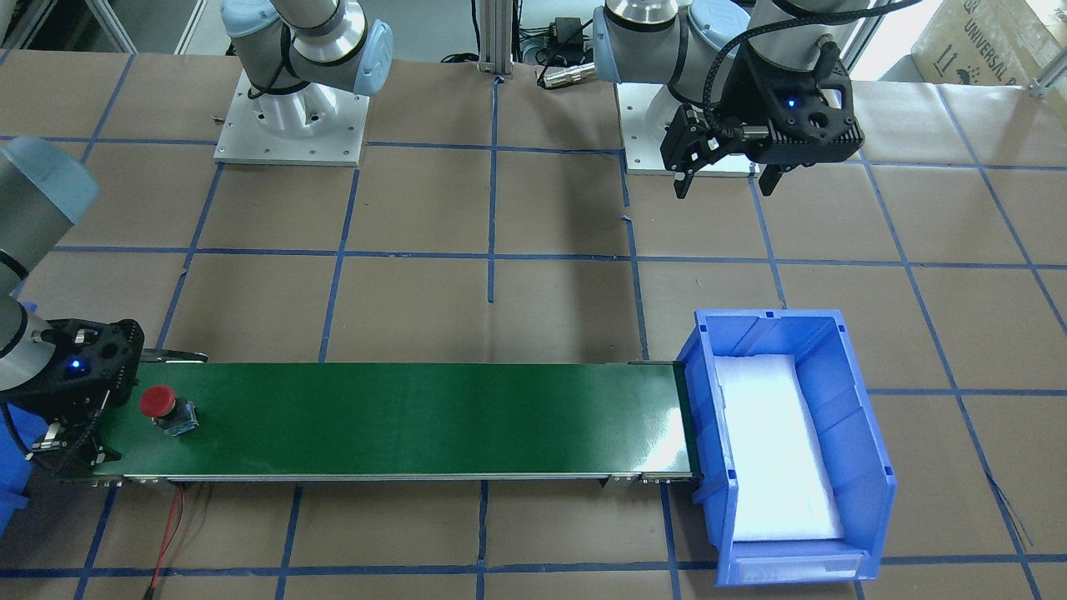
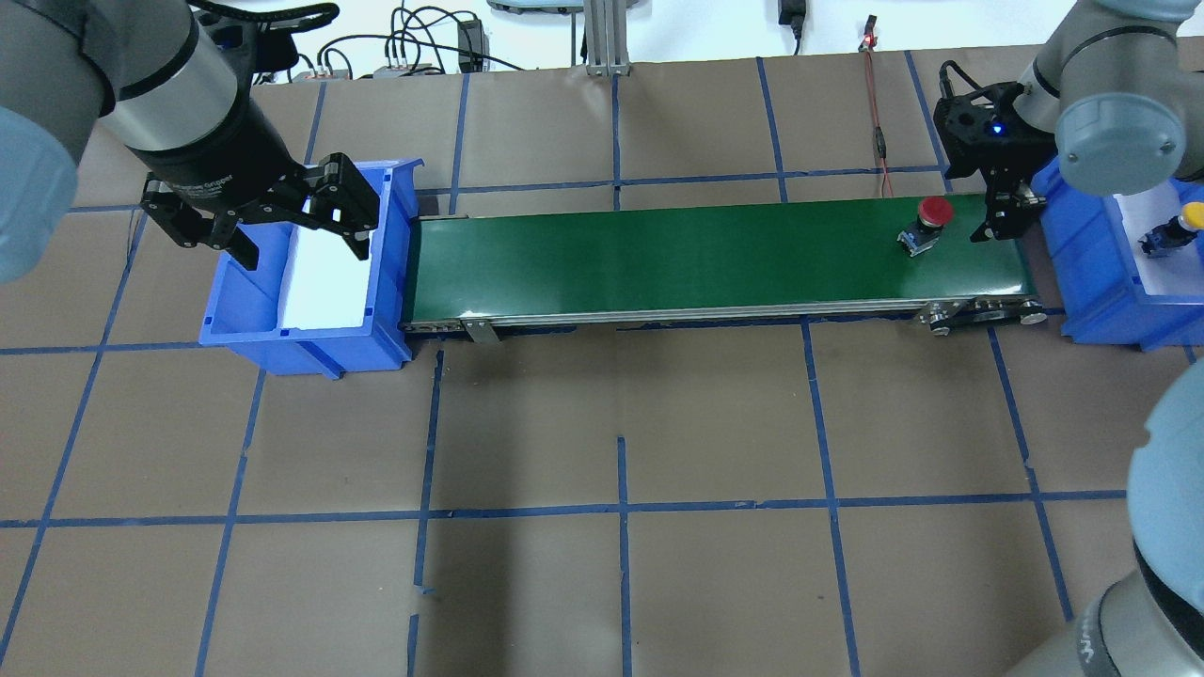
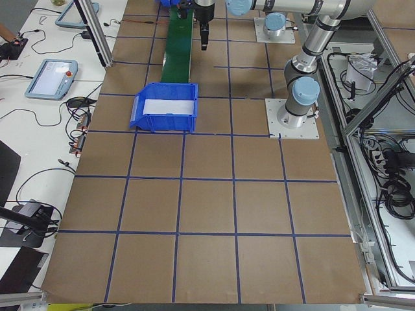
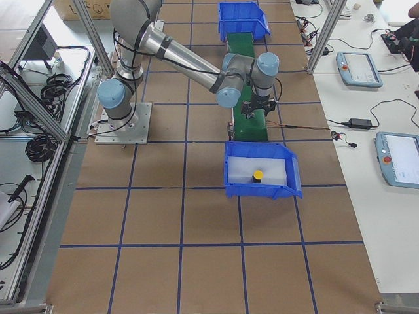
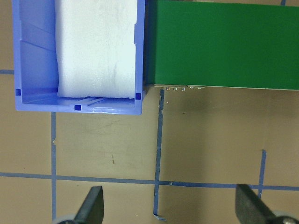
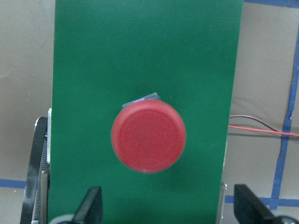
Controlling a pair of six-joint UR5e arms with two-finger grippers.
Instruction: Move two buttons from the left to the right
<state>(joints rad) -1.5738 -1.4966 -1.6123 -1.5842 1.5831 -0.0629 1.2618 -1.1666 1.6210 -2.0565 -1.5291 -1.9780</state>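
From above, the left gripper (image 2: 306, 249) hangs over the bare table near the left-side bin (image 2: 310, 353). It points down, and its claw is spread wide and holds nothing. The right arm bends in over the right-side bin (image 2: 1091, 310). The right gripper (image 2: 1002, 226) is low at the end of the green belt (image 2: 658, 259). The red button (image 2: 929, 224) stands on the belt just beside it. The yellow button (image 2: 1180, 226) is in the right-side bin, on white foam.

From the front, a long run of green belt lies between the red button and the left-side bin, and the belt's end meets that bin's low side.

From the right side, the yellow button stands up near the middle of the close bin.

The left wrist camera shows two fingertips far apart over the brown table (image 5: 210, 140). The bin's corner and the belt's edge are ahead of them.

The right wrist camera shows that claw spread wide too. The red cap is just ahead of the tips, not between them, in the middle of the belt's width.
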